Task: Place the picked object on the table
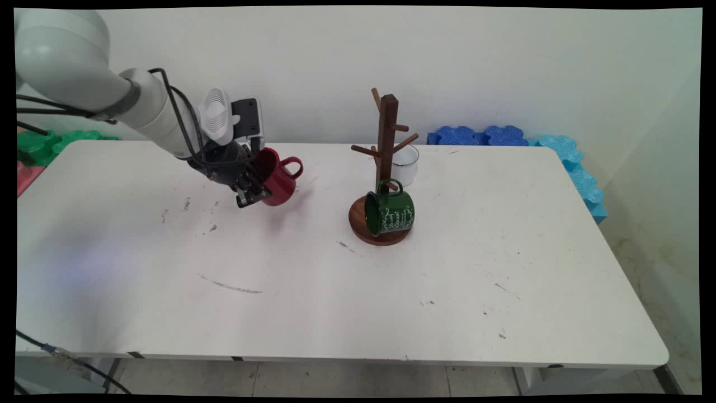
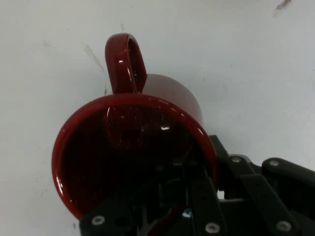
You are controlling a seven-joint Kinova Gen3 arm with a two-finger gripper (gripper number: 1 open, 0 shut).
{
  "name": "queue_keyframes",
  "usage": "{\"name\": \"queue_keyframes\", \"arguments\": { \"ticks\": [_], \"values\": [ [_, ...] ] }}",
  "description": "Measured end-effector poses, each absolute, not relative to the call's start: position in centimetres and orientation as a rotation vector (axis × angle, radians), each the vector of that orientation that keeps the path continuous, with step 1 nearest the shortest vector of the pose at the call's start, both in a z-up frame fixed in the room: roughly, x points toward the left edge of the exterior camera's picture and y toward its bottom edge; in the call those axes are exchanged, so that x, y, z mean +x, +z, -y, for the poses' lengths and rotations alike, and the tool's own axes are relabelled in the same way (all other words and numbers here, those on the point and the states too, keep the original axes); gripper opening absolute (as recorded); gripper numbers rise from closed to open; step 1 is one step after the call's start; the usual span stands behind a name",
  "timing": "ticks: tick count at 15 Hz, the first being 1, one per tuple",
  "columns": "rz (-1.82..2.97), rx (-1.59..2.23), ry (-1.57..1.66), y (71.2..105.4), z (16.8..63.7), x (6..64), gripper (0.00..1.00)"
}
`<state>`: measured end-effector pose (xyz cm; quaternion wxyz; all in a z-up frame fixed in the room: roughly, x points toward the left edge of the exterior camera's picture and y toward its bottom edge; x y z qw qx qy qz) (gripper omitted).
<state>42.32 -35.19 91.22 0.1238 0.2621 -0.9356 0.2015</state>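
The gripper [image 1: 253,193] pinches the rim of a red mug [image 1: 277,176], carried tilted above the table [image 1: 391,291], left of the mug rack [image 1: 385,168]. Held by one wall only, the glossy mug could swivel or slip and drop.

the green mug [image 1: 390,212] carries white script lettering, too small to read; no other text shows.

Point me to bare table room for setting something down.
Free: the near half in front of the mug tree and the right end of the table. Crowded: around the tree's base with the green mug and white cup; the gripper holds the red mug mid-left.
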Motion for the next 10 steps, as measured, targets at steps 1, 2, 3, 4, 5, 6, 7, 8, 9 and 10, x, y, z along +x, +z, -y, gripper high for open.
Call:
{"name": "queue_keyframes", "arguments": {
  "ticks": [1,2,3,4,5,6,7,8,9,10],
  "values": [
    [2.74,0.746,0.58,90.9,35.7,42.4,0.0],
    [2.748,0.732,0.574,90.7,36.1,42.5,0.0],
    [2.756,0.717,0.568,90.5,36.5,42.6,0.0],
    [2.766,0.698,0.558,90.3,37.1,42.6,0.0],
    [2.774,0.684,0.55,90.1,37.5,42.6,0.0],
    [2.778,0.674,0.544,90.0,37.7,42.6,0.0],
    [2.785,0.659,0.535,89.9,38.1,42.7,0.0],
    [2.79,0.649,0.529,89.8,38.3,42.7,0.0],
    [2.798,0.632,0.521,89.6,38.6,42.7,0.0],
    [2.807,0.614,0.513,89.5,38.9,42.7,0.0]
  ]
}}
